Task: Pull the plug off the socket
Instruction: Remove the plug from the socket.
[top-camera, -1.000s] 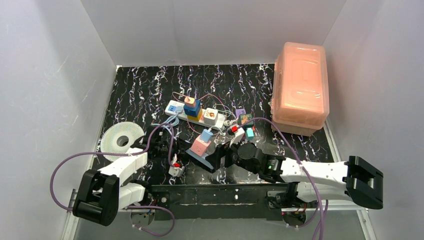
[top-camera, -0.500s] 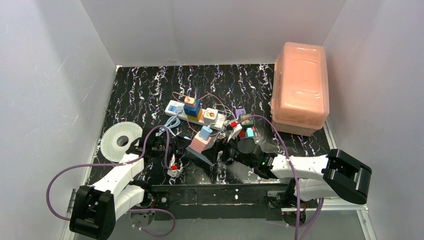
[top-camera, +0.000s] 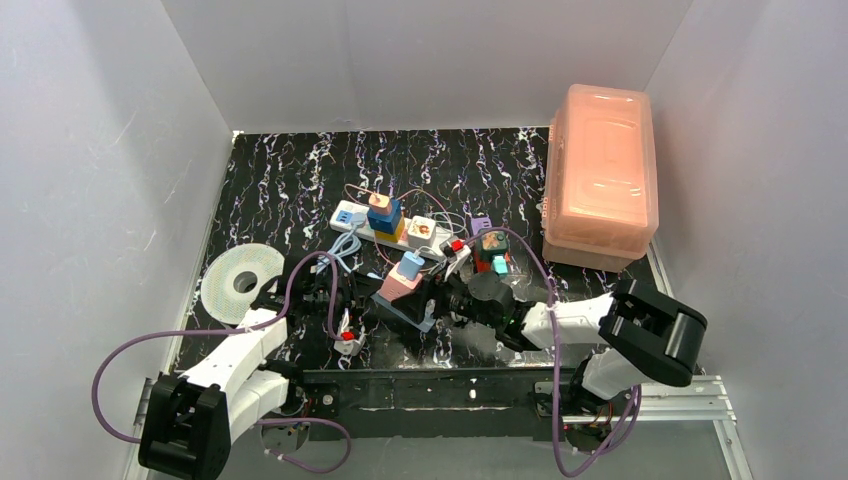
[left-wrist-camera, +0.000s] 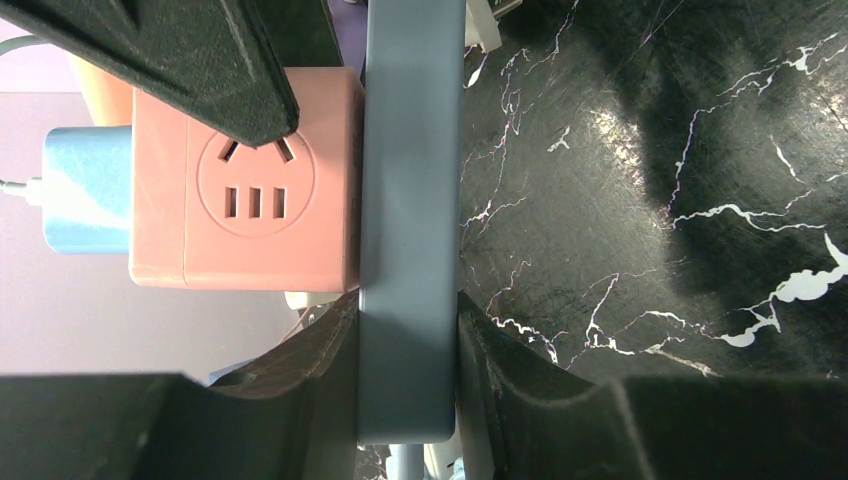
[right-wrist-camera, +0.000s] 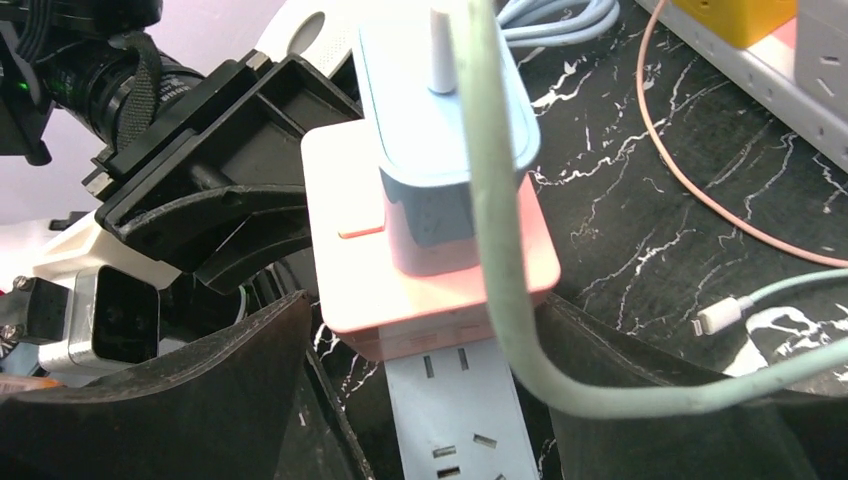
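Close to the table's near edge, the left gripper (left-wrist-camera: 408, 335) is clenched on the slim blue strip (left-wrist-camera: 410, 180), apparently to pin it. The right gripper (right-wrist-camera: 430, 318) straddles the pink cube (right-wrist-camera: 345, 270) seated on it, though I cannot tell whether it is squeezing, while the white power strip (top-camera: 360, 226) lies mid-table with plugs (top-camera: 383, 212) in it.

Top view: long power strip (top-camera: 385, 230) at frame centre, running upper left to lower right, with stacked adapters (top-camera: 383, 212) on it. Below it lies the slim strip (left-wrist-camera: 410, 200), cube adapter (top-camera: 398, 290) on it, charger (top-camera: 412, 265) on that. Left gripper (top-camera: 368, 303) is at the slim strip's left, right gripper (top-camera: 435, 298) at its right. Lidded box (top-camera: 600, 170) upper right; disc (top-camera: 240, 275) lower left.
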